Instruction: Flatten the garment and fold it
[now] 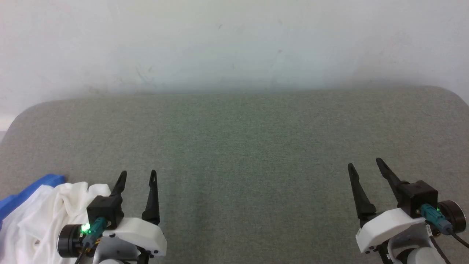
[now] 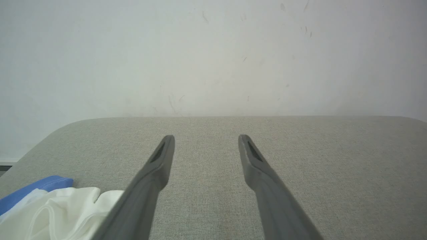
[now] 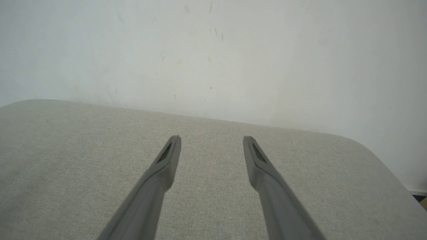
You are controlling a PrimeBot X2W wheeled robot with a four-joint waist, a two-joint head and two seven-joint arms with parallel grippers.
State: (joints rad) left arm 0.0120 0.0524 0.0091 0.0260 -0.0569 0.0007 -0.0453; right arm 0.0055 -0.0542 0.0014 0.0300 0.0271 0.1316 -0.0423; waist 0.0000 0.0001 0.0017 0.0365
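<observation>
1. Nearest the robot, at the head view's lower left, the crumpled soft white garment with a bright blue sleeve lies bunched at the left near edge, just beside the left gripper's wrist.
2. The left gripper, with two long dark fingers, has them spread wide with nothing between them. Its wrist view shows one finger overlapping the cloth's edge, and I cannot tell whether they touch.
3. The right gripper, well apart from the cloth, is likewise spread wide and empty over bare fabric.
4. Beyond both stretches the grey-green woven padded surface with rounded far corners.
5. Farthest stands the scuffed white wall.
</observation>
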